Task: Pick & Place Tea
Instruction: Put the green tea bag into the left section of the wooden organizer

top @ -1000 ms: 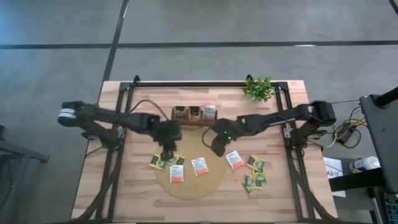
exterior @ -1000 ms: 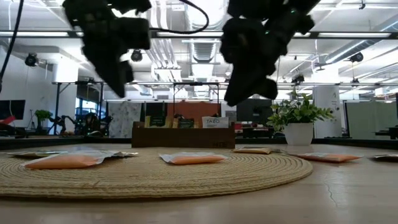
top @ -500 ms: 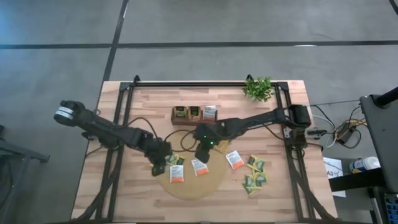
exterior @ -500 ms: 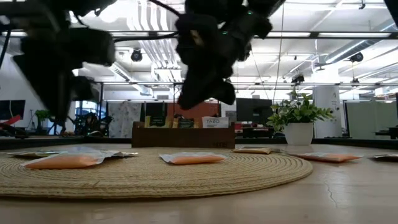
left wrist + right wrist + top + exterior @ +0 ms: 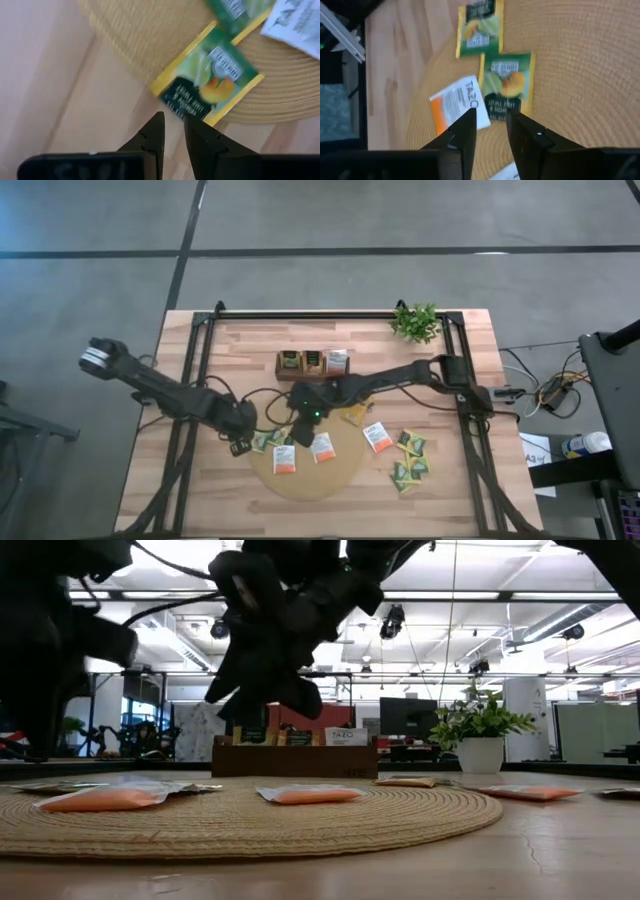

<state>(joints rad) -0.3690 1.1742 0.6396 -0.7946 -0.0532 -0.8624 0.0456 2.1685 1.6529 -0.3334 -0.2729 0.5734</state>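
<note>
Tea sachets lie flat on and around the round tan mat (image 5: 305, 472): a yellow-green one (image 5: 264, 441) (image 5: 207, 82) half over the mat's left rim, white-orange ones (image 5: 284, 459) (image 5: 322, 447) (image 5: 377, 437), and a green cluster (image 5: 410, 460) on the wood at the right. My left gripper (image 5: 240, 446) (image 5: 174, 127) hangs just left of the mat, its fingers a narrow gap apart with nothing between them. My right gripper (image 5: 298, 430) (image 5: 492, 120) is open above the mat's far left part, over a green-yellow sachet (image 5: 507, 85) and a white-orange one (image 5: 455, 105).
The dark brown tray (image 5: 312, 364) stands at the table's far middle with sachets upright in its compartments. A small green plant (image 5: 415, 322) sits at the far right corner. A black frame (image 5: 200, 380) runs along the table's sides. Bare wood lies near the front edge.
Both grippers have come away from the tray toward the near edge, and the left one has sunk. The left one has gone to the mat's left rim, turning as it went. The right one has reached toward the table's left across the mat. No sachet has moved.
</note>
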